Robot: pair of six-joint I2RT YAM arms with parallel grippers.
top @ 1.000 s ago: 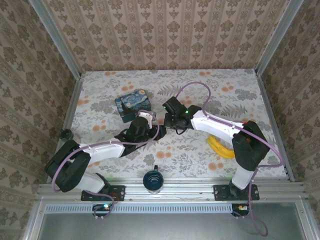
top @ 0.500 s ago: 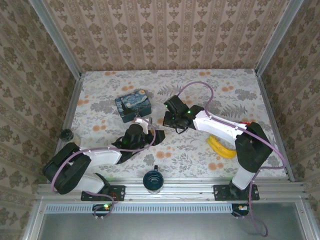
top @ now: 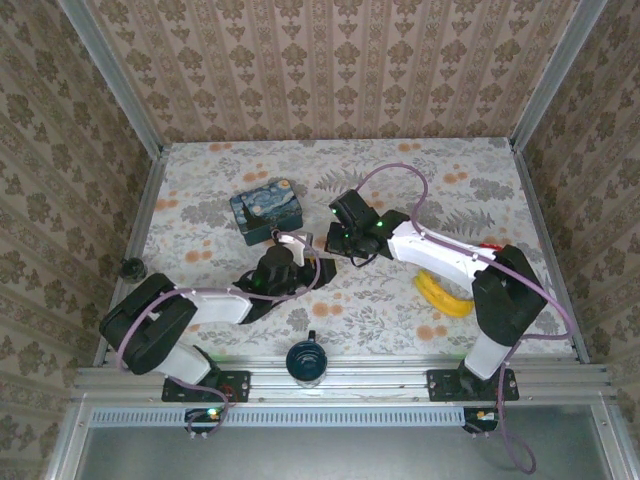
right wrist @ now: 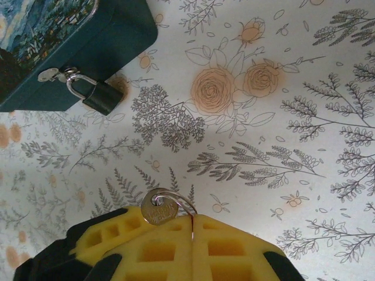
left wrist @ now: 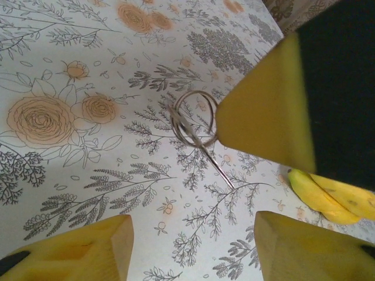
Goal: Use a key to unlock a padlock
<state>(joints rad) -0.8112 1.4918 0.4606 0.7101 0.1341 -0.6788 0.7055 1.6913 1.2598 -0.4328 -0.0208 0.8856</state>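
Right hand (right wrist: pixel 192 225): yellow pads pressed together, clamped on a key (right wrist: pixel 157 211). The key's round head and wire ring protrude at the fingertips, above the worktop (right wrist: pixel 328 88).

Left hand (left wrist: pixel 193 240): pads apart, holding nothing, with bare worktop between them. It is close beside the right hand.

Padlock (right wrist: pixel 101 96): small and black. Its shackle passes through the hasp of a blue painted box (right wrist: pixel 111 35), and its body lies on the worktop against the box's side.

Worktop: pale cloth printed with orange roses and grey foliage. A banana (left wrist: pixel 328 196) lies to the right and a dark mug (top: pixel 306 360) stands at the near rail.

Room: beige damask-striped wallpaper (top: pixel 330 70) on three sides, with metal corner posts.
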